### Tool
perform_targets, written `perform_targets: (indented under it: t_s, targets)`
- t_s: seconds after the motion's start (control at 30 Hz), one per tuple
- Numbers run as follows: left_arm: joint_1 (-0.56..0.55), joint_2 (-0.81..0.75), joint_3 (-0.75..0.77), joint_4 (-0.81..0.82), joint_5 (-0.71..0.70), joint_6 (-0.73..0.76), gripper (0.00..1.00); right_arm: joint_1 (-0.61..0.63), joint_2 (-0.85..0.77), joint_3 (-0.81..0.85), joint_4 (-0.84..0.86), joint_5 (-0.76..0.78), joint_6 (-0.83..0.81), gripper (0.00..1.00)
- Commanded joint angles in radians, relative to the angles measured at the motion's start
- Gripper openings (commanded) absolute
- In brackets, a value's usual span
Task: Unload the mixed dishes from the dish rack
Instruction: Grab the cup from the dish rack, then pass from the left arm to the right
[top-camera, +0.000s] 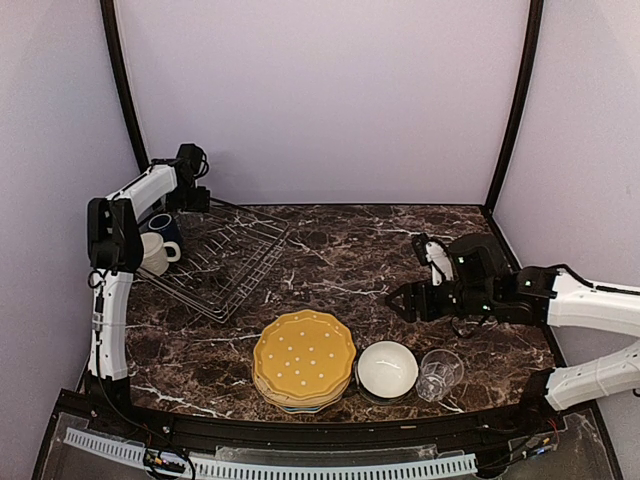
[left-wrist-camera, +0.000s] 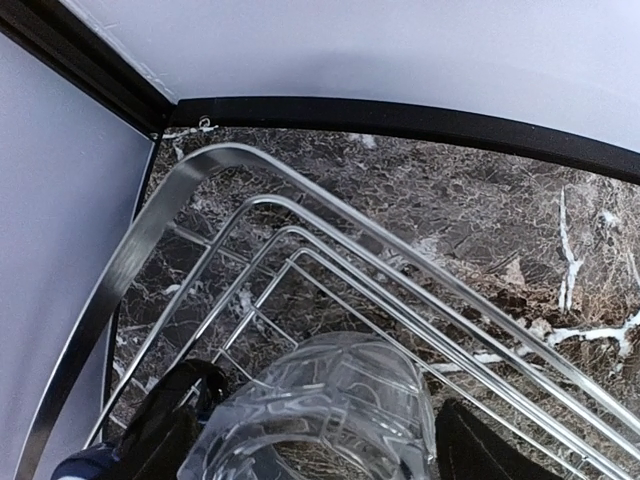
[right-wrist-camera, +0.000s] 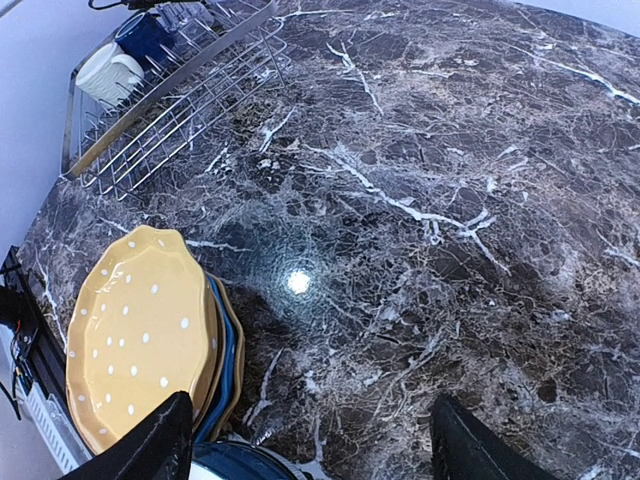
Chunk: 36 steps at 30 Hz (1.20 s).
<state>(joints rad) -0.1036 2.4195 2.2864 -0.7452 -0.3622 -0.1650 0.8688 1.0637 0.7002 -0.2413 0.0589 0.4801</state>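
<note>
Shows the left gripper (top-camera: 196, 197) over the far left corner of the rectangular silver-grey wire dish rack (top-camera: 228, 262), jaws too small and dark to read. Puts a dark blue mug (top-camera: 164, 225) just below and left of those jaws, with a cream mug (top-camera: 155, 252) just beside it on the nearer side, both at the rack's left end. Finds the right gripper (top-camera: 400, 300) over the dark marble table (top-camera: 330, 250), jaws pointing left. Sets, nearer than those jaws, a round white bowl (top-camera: 387, 368), with a clear glass tumbler (top-camera: 440, 373) just right of it. Places, nearer and left of the same jaws, a yellow scalloped white-dotted plate (top-camera: 303, 356) topping a stack, further plate rims showing beneath.
</note>
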Motion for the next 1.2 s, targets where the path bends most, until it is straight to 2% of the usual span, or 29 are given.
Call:
perform_targets:
  t_s: [0.0,0.1,0.23,0.43,0.57,0.7,0.73,0.77,0.83,0.9,1.0,1.17]
  targets:
    - [-0.001,0.015,0.026,-0.021,0.059,-0.009,0.77,-0.009,0.012,0.036,0.008,-0.015,0.004,0.79]
    - [0.0,0.013,0.073,-0.073,0.057,-0.016,0.64,-0.009,0.003,0.03,0.007,-0.012,0.011,0.79]
    - [-0.001,-0.047,0.107,-0.101,0.095,-0.047,0.57,-0.01,-0.01,0.014,0.007,0.0,0.021,0.79]
    - [0.0,-0.198,0.103,-0.1,0.242,-0.118,0.55,-0.01,-0.013,0.006,0.019,0.001,0.046,0.79]
    - [0.001,-0.314,0.034,-0.085,0.411,-0.177,0.54,-0.009,-0.001,-0.002,0.041,0.004,0.065,0.79]
    - [0.0,-0.477,-0.226,0.087,0.677,-0.266,0.54,-0.01,0.032,0.01,0.061,-0.011,0.074,0.86]
    - [0.0,-0.535,-0.354,0.189,0.771,-0.313,0.54,-0.01,0.045,0.016,0.069,-0.018,0.074,0.88]
    - [0.0,-0.565,-0.421,0.243,0.817,-0.336,0.54,-0.009,0.057,0.023,0.074,-0.027,0.072,0.9]
    - [0.0,-0.64,-0.649,0.402,0.932,-0.406,0.54,-0.01,0.085,0.05,0.076,-0.045,0.069,0.94]
    - [0.0,-0.695,-0.771,0.548,1.052,-0.475,0.53,-0.01,0.118,0.077,0.072,-0.054,0.066,0.97]
    - [-0.019,-0.758,-0.885,0.77,1.143,-0.558,0.53,-0.01,0.157,0.118,0.073,-0.104,0.063,0.99]
    - [-0.07,-0.806,-1.015,0.939,1.217,-0.606,0.46,-0.01,0.232,0.215,0.057,-0.145,0.045,0.99]
